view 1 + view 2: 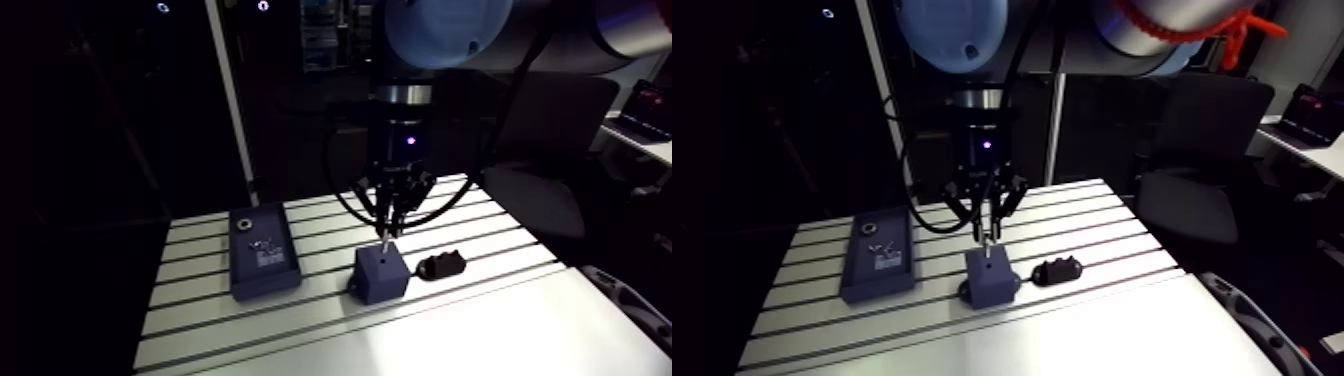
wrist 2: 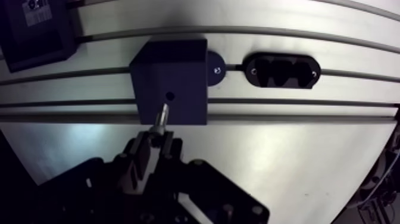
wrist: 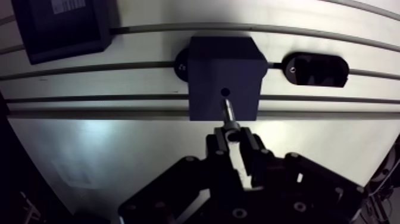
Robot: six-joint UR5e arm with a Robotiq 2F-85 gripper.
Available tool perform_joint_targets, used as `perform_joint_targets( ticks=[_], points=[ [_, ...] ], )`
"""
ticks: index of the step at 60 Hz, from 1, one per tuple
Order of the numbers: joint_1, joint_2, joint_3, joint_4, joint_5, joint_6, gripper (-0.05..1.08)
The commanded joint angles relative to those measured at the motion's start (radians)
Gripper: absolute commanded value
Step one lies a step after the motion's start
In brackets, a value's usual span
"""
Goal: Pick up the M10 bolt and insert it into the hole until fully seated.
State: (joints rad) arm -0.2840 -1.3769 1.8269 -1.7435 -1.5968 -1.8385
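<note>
My gripper (image 3: pixel 234 136) is shut on the head of a silver M10 bolt (image 3: pixel 228 111), whose shank points down at a dark blue block (image 3: pixel 225 77). The bolt tip hangs just above the block's top face, close to a small round hole (image 3: pixel 225 92), slightly short of it. In the arm view the gripper (image 1: pixel 387 232) stands straight over the block (image 1: pixel 380 272) near the middle of the slotted table (image 1: pixel 330 330).
A flat dark tray (image 1: pixel 262 250) with small parts lies to the left of the block. A black oval holder (image 3: pixel 313 69) with three recesses sits on the block's other side. A round black mount (image 2: pixel 215 70) shows at the block's edge.
</note>
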Motion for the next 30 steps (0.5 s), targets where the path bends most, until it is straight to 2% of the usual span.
perform_joint_targets(
  ticks=[1, 30],
  points=[
    [0.002, 0.002, -0.004, 0.008, -0.002, 0.0, 1.08],
    [0.005, 0.017, -0.007, 0.009, -0.013, 0.0, 1.08]
  ],
)
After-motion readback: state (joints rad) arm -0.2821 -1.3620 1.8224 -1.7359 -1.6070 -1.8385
